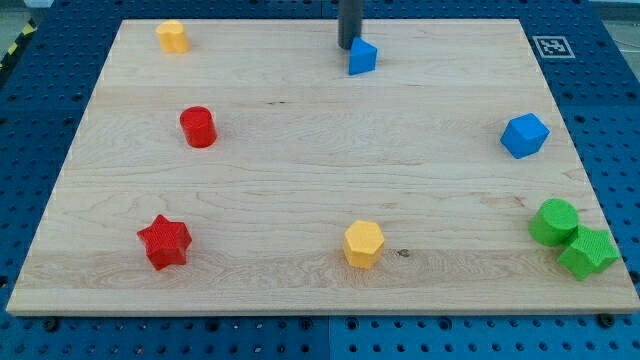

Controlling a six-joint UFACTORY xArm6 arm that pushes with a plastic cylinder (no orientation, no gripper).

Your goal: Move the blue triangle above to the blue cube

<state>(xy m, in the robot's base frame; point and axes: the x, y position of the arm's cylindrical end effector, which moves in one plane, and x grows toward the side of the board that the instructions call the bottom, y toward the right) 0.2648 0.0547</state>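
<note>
The blue triangle (362, 57) lies near the view's top, a little right of centre on the wooden board (300, 180). The blue cube (524, 135) lies at the view's right, well below and to the right of the triangle. My tip (347, 46) comes down from the view's top edge and stands just to the upper left of the blue triangle, touching or nearly touching it.
A yellow block (173, 36) lies at the top left, a red cylinder (198, 127) at the left, a red star (164, 242) at the bottom left, a yellow hexagon (363, 243) at the bottom centre. A green cylinder (554, 221) and green star (587, 252) sit together at the bottom right edge.
</note>
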